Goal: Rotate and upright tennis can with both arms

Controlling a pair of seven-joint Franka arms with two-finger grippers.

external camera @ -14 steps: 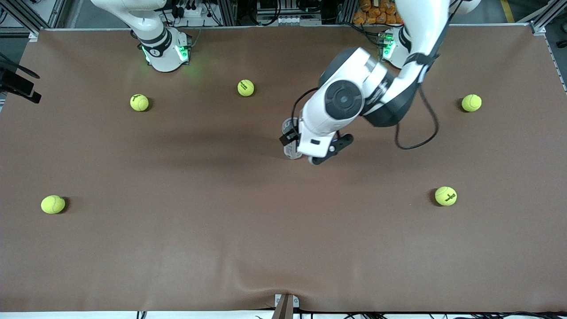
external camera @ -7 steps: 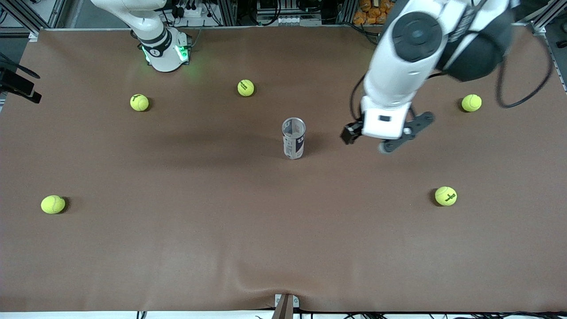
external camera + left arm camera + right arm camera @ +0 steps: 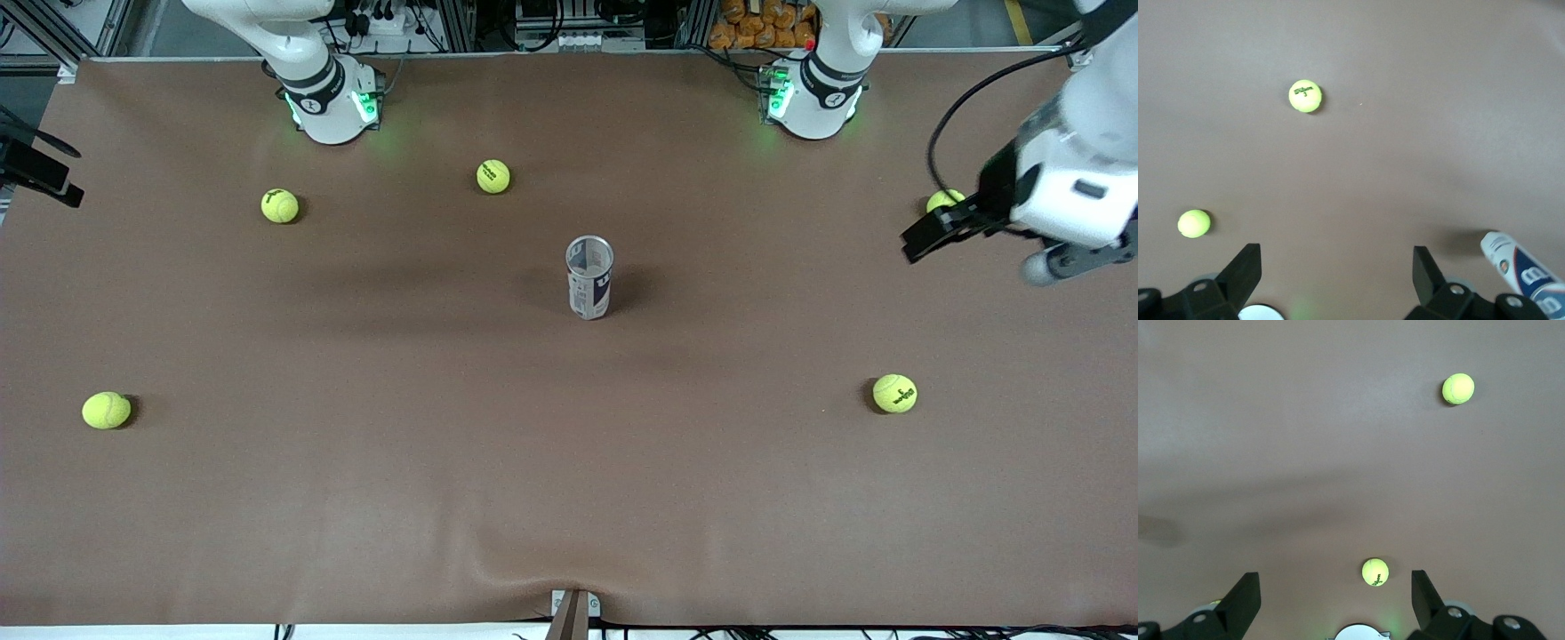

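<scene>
Swinging away from the middle of the bench [image 3: 356,498], the left arm now hangs over its own end, its pincer [image 3: 1337,270] spread wide and empty over the brown cloth near a tennis ball [image 3: 944,203]. The right arm's base and pincer tips show in the front view – its pincer [image 3: 1336,595] is released too, held high over the cloth. Upright and untouched, the tennis can [image 3: 589,277] stands mid-bench on its base, open silvery rim up – well apart from both pincers.
</scene>
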